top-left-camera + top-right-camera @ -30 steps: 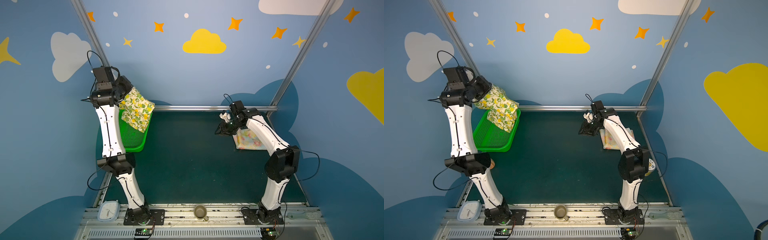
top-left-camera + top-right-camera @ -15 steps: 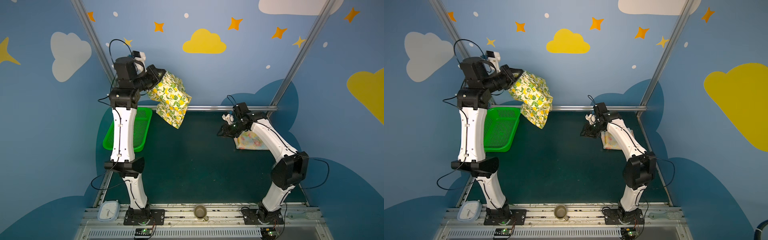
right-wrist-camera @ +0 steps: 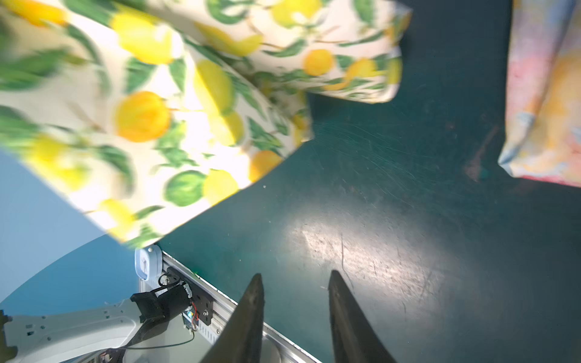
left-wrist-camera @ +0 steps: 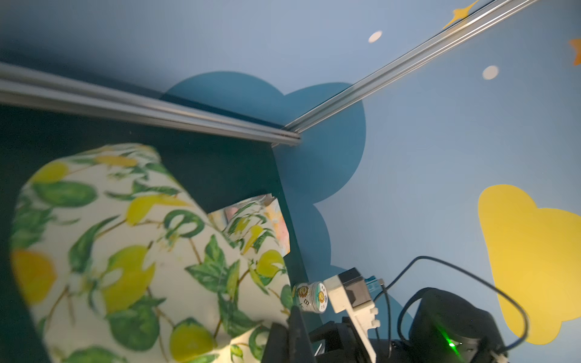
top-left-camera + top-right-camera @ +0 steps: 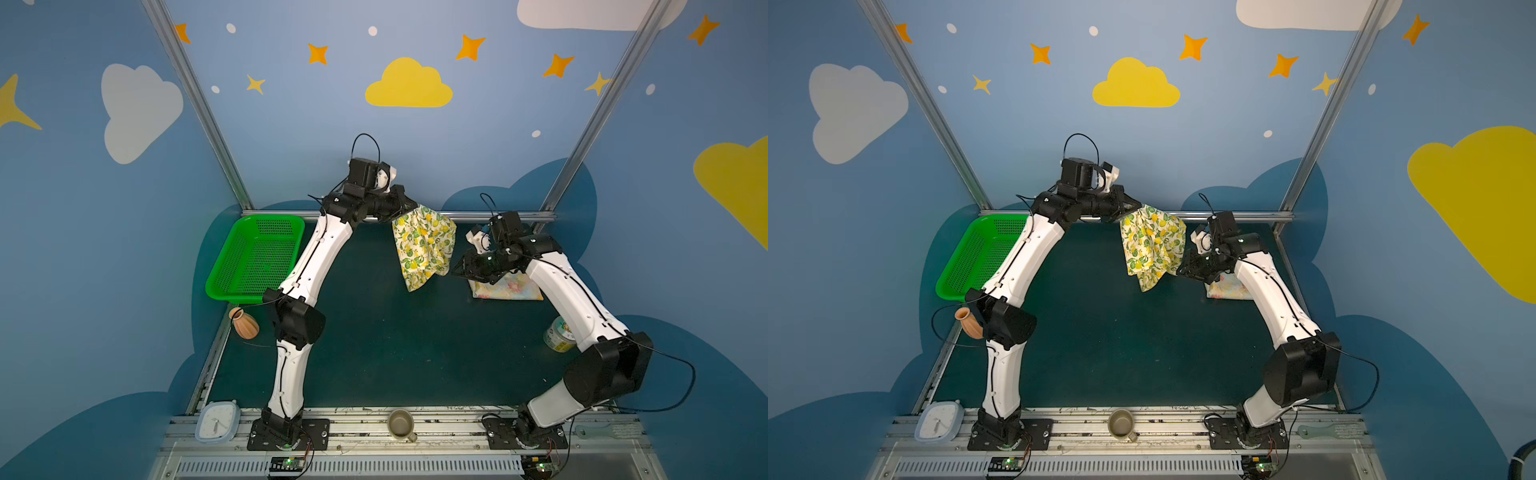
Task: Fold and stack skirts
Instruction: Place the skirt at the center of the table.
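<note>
The cream lemon-print skirt [image 5: 424, 249] [image 5: 1152, 249] hangs in the air over the back middle of the table, bunched at its top corner, where my left gripper [image 5: 409, 206] [image 5: 1133, 206] is shut on it. It fills the lower left of the left wrist view [image 4: 125, 251] and swings blurred in the right wrist view [image 3: 157, 110]. The pale floral skirt [image 5: 507, 289] [image 5: 1227, 289] [image 3: 550, 94] lies folded flat on the table at the right. My right gripper [image 5: 457, 272] [image 3: 295, 276] hovers open and empty just left of the floral skirt, close beside the hanging skirt's lower edge.
A green mesh basket [image 5: 257, 257] stands at the back left. A terracotta vase [image 5: 245, 324] sits by the left rail, a small can [image 5: 559, 334] by the right arm. A clock [image 5: 217, 422] and a cup [image 5: 401, 424] rest on the front rail.
My left arm has swung rightward from above the basket to the table's back middle, carrying the lemon skirt, which now hangs lower and next to the right gripper. The right arm barely moved.
</note>
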### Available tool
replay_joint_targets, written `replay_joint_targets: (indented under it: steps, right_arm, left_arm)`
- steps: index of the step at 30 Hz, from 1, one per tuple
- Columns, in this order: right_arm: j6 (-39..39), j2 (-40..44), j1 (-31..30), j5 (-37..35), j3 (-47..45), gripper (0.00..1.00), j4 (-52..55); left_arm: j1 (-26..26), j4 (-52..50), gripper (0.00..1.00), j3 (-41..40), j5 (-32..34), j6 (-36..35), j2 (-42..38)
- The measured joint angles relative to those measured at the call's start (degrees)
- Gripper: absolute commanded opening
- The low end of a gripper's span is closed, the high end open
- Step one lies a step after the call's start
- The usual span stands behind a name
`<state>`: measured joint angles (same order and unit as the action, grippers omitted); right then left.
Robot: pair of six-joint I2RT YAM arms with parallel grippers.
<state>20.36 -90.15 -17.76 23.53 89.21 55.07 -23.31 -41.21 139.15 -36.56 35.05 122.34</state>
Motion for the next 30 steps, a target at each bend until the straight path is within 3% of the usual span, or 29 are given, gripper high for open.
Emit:
replay_joint_targets:
  steps: [2, 8, 9, 10, 11, 13, 15, 23, 30]
  right_arm:
    - [-0.07, 0.17, 0.0, -0.52, -0.87, 0.35, 0.07]
    - [-0.13, -0.94, -0.02, -0.57, -2.62, 0.34, 0.04]
    - [-0.11, -1.44, -0.07, -0.44, -2.67, 0.34, -0.07]
    - [-0.07, -2.05, -0.07, -0.33, -2.67, 0.34, -0.11]
    - [-0.02, -2.64, -0.09, -0.28, -2.67, 0.35, -0.26]
    - [0.09, -4.24, -0.09, -0.09, -2.67, 0.36, -0.87]
    - [0.24, -5.97, -0.09, 0.02, -2.58, 0.38, -1.44]
    - [0.22, -15.19, 0.31, -0.7, 2.21, 0.41, -2.71]
    - [0.55, -22.32, 2.36, -1.49, 4.7, 0.46, -5.46]
  left_arm:
    - [-0.35, 1.11, 0.04, -7.76, 0.44, -0.61, -3.19]
    - [-0.2, 10.29, 0.04, -47.45, 3.37, 2.73, -20.39]
    - [-0.02, 11.06, 0.13, -52.72, 4.24, 3.43, -22.49]
    - [0.07, 11.45, 0.36, -57.09, 5.09, 3.78, -24.24]
    - [0.13, 11.43, 0.49, -60.33, 5.9, 4.09, -25.51]
    - [0.33, 10.73, 0.71, -65.55, 7.58, 4.63, -27.76]
    - [0.39, 9.6, 0.78, -67.98, 9.18, 4.66, -29.29]
    - [3.13, 7.32, 0.8, -66.75, 13.42, 4.2, -32.13]
    - [5.92, 7.41, 0.8, -50.99, 13.29, 2.36, -18.25]
